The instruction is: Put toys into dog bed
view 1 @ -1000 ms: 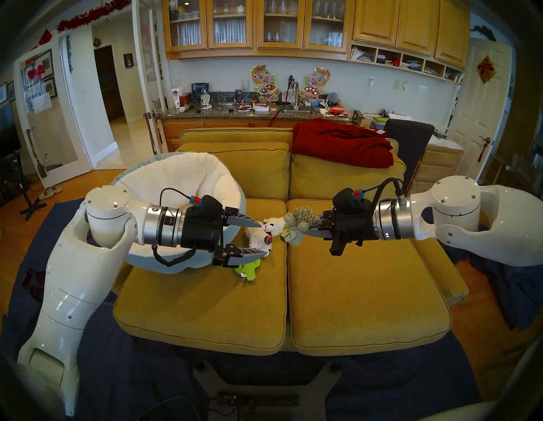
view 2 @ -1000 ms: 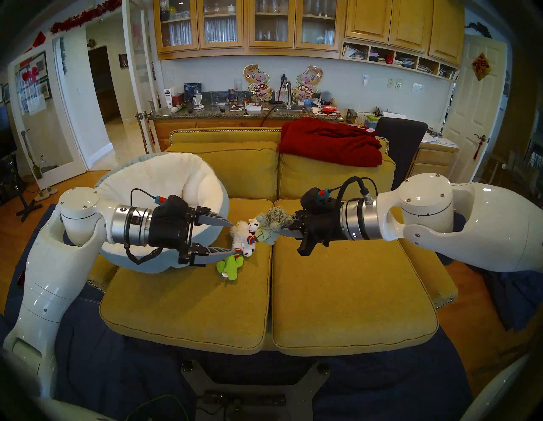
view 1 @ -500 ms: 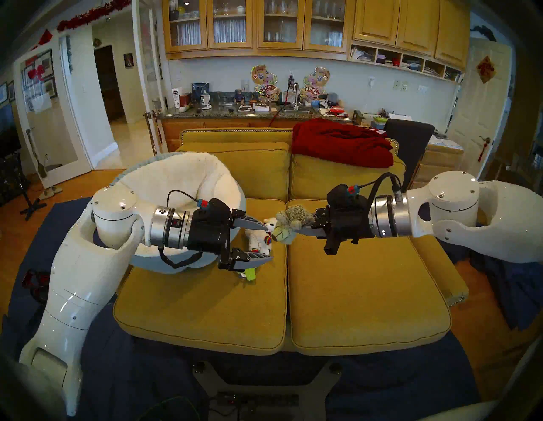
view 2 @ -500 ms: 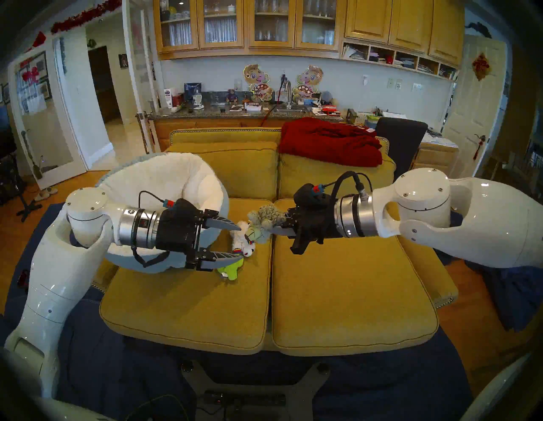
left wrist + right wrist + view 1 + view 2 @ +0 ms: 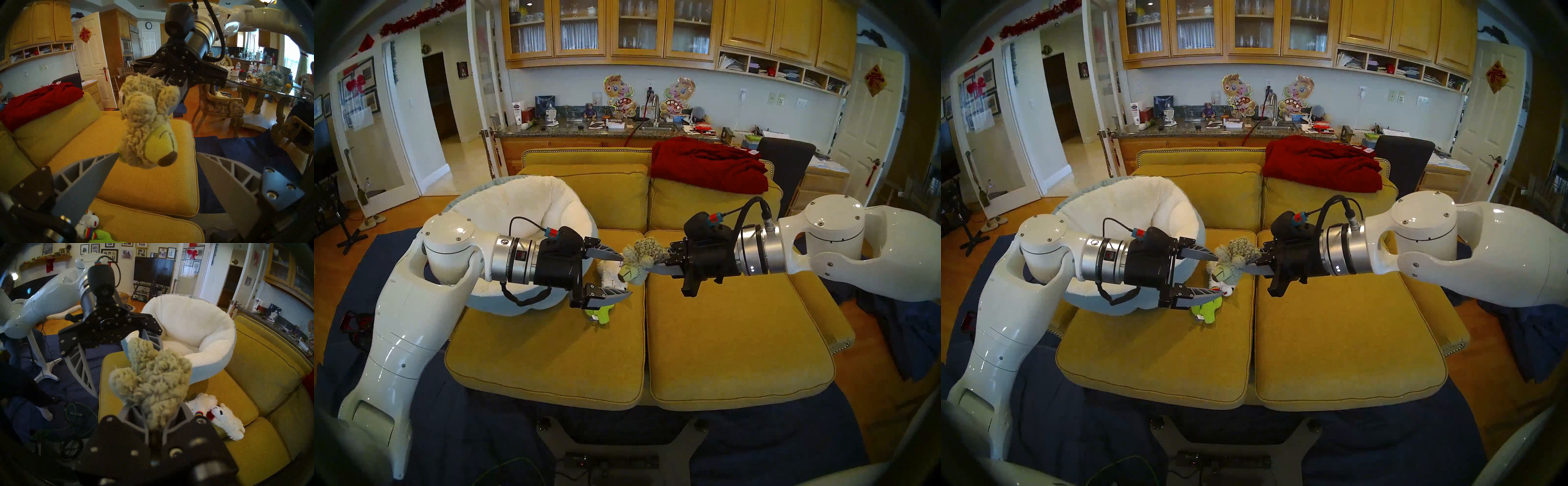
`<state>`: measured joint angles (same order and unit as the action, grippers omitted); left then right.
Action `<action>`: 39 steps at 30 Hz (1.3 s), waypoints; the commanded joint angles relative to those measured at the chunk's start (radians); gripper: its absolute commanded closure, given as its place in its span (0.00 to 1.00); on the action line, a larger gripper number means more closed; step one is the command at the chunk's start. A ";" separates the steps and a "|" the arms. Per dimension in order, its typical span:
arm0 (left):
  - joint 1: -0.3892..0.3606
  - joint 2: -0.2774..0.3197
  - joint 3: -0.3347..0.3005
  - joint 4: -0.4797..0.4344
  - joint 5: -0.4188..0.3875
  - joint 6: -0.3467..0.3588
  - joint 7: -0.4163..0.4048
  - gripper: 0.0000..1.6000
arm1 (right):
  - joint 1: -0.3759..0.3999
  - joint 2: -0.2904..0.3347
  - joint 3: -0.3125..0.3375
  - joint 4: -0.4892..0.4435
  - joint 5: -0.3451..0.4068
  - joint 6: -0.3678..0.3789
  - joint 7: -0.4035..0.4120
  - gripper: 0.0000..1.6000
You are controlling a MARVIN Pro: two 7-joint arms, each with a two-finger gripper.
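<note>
The dog bed (image 5: 504, 203) sits at nine o'clock on the sofa (image 5: 738, 339), seemingly empty. At centre, the right gripper (image 5: 656, 264) is clenched on the shaggy tan toy (image 5: 639, 261), offering it between the left gripper (image 5: 621, 276) fingers, spread wide. A handover, I judge; next, the left must close before the right releases.

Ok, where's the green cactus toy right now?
In the head view, the green cactus toy lies on the sofa's left seat cushion, under the left gripper's lower finger.

Shaggy tan toy (image 5: 147, 125) hangs from the right pincer (image 5: 171, 95) above a yellow cushion (image 5: 136, 186).
</note>
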<state>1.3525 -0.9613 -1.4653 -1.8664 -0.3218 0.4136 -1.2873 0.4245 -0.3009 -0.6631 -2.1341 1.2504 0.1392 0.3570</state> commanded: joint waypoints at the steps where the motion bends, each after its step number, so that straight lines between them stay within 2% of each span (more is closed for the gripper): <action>1: -0.038 -0.017 0.007 -0.018 -0.003 0.000 0.004 0.00 | 0.019 -0.011 0.029 -0.002 0.016 -0.020 -0.007 1.00; 16: -0.064 -0.027 0.042 0.002 0.022 -0.009 0.016 0.00 | 0.022 -0.008 0.025 -0.010 0.040 -0.028 0.009 1.00; 27: -0.061 -0.028 0.042 0.005 0.029 -0.009 0.028 0.01 | 0.022 0.000 0.021 -0.017 0.037 -0.028 0.022 1.00; 28: -0.061 -0.028 0.042 0.005 0.029 -0.009 0.029 0.13 | 0.022 0.000 0.021 -0.018 0.036 -0.028 0.023 1.00; 31: -0.058 -0.029 0.039 0.003 0.030 -0.007 0.034 0.34 | 0.022 0.003 0.021 -0.022 0.034 -0.028 0.028 1.00; 32: -0.057 -0.030 0.039 0.002 0.030 -0.007 0.035 0.49 | 0.022 0.004 0.021 -0.022 0.035 -0.028 0.029 1.00; 34: -0.054 -0.032 0.036 0.000 0.031 -0.006 0.042 0.59 | 0.022 0.006 0.021 -0.023 0.035 -0.030 0.032 1.00; 35: -0.054 -0.033 0.036 0.000 0.031 -0.005 0.043 0.69 | 0.023 0.007 0.021 -0.024 0.035 -0.030 0.033 1.00; 38: -0.052 -0.035 0.033 -0.002 0.031 -0.002 0.050 0.81 | 0.023 0.010 0.021 -0.025 0.036 -0.031 0.038 1.00; 39: -0.051 -0.036 0.033 -0.003 0.030 -0.001 0.051 0.92 | 0.023 0.011 0.021 -0.026 0.036 -0.031 0.039 1.00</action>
<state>1.3227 -0.9897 -1.4145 -1.8538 -0.2854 0.4056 -1.2484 0.4257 -0.2983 -0.6644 -2.1545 1.2894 0.1242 0.3893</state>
